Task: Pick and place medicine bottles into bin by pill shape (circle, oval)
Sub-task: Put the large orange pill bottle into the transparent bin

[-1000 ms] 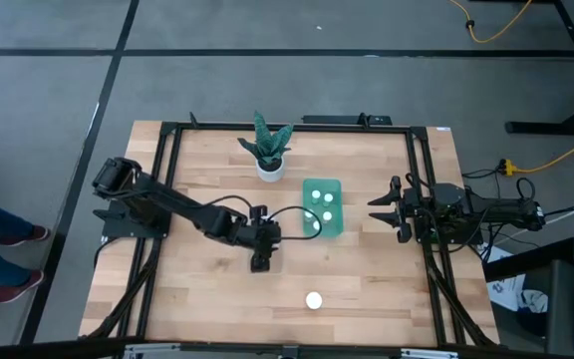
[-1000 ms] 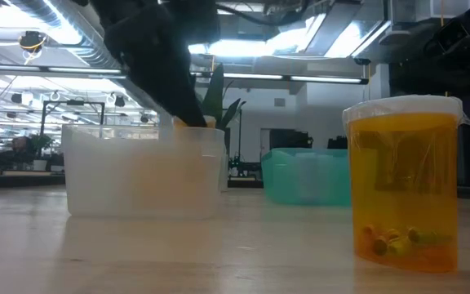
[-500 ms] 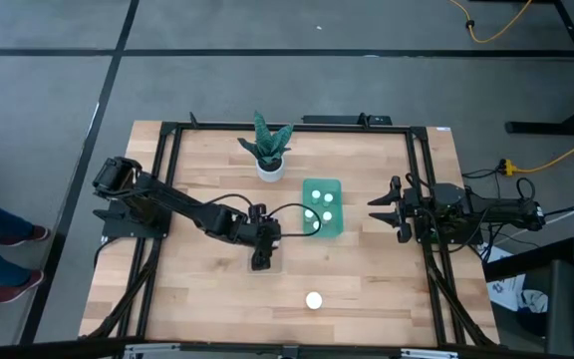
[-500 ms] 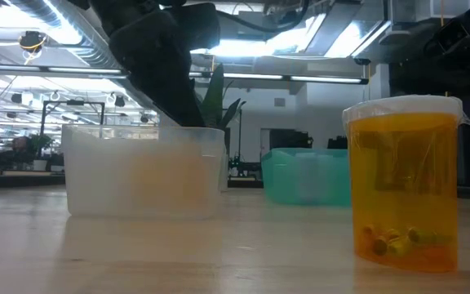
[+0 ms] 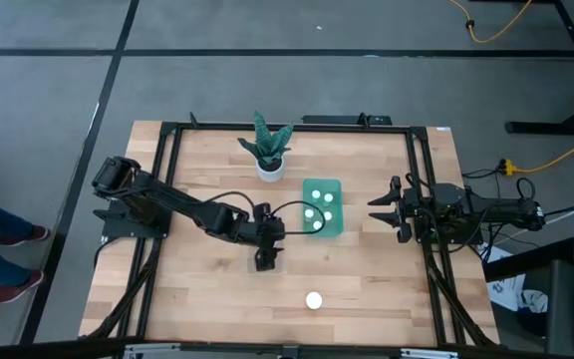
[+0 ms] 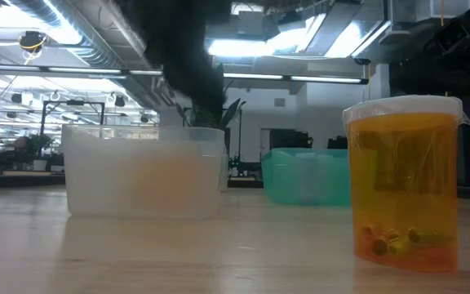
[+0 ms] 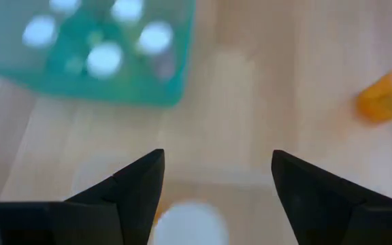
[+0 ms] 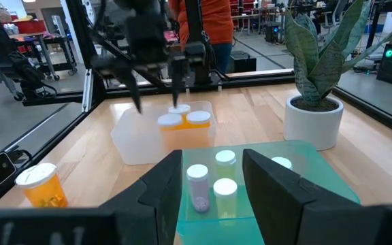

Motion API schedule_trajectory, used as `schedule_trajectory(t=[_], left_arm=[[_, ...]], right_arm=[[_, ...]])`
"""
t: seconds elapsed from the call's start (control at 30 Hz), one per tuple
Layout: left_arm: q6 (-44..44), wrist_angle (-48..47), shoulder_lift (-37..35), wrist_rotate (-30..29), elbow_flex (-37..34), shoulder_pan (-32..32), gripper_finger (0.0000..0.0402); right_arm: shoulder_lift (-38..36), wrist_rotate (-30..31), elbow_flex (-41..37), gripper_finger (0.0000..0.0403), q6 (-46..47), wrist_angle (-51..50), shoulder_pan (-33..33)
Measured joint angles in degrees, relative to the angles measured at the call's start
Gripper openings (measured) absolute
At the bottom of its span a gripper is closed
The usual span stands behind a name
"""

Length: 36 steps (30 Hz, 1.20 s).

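My left gripper (image 5: 265, 261) hangs open over a clear bin (image 6: 145, 171) near the table's middle. Three orange bottles with white caps (image 8: 171, 122) stand in that bin. The left wrist view shows one white cap (image 7: 186, 224) below the open fingers (image 7: 216, 156). A green bin (image 5: 333, 227) to its right holds several white-capped bottles (image 5: 315, 213). One orange bottle (image 5: 313, 300) stands alone near the table's near edge, and it shows large in the low view (image 6: 405, 192). My right gripper (image 5: 375, 210) waits open at the right, pointing at the green bin.
A white plant pot (image 5: 270, 168) with a green plant stands behind the bins toward the far edge. A black frame (image 5: 167, 199) runs around the table. Bare wood lies between the bins and the lone bottle.
My left gripper has risen a little over the clear bin and shifted slightly toward the table's right. The orange bottle top that showed at its fingertips above the bin's rim a second ago no longer shows there in the low view.
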Motion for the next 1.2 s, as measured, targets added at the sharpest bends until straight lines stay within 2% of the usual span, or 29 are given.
schedule_trajectory(t=[0.17,0.43,0.57,0.7,0.83,1.0,1.2], left_arm=[[0.0,7.1,0.3,4.5,4.3,-2.8,0.0261],[-1.8,20.2,2.0,4.9,4.9,-8.4,0.0261],[-1.8,19.4,4.1,4.8,6.2,-10.2,0.0261],[2.8,16.7,8.5,5.0,13.9,-11.3,0.0258],[7.4,5.4,14.7,5.1,25.7,-10.9,0.0257],[7.2,-6.3,22.5,5.0,37.5,-9.1,0.0256],[7.1,-15.3,29.5,5.3,43.2,-8.8,0.0256]], right_arm=[[0.0,0.0,0.0,0.0156,0.0,0.0,0.0],[0.0,0.0,0.0,0.0156,0.0,0.0,0.0],[0.0,0.0,0.0,0.0156,0.0,0.0,0.0],[0.0,0.0,0.0,0.0156,0.0,0.2,0.0],[0.1,0.0,0.0,0.0156,0.0,0.1,0.0],[0.1,0.0,0.0,0.0156,0.0,0.1,0.0],[0.1,0.0,0.0,0.0156,0.0,0.1,0.0]])
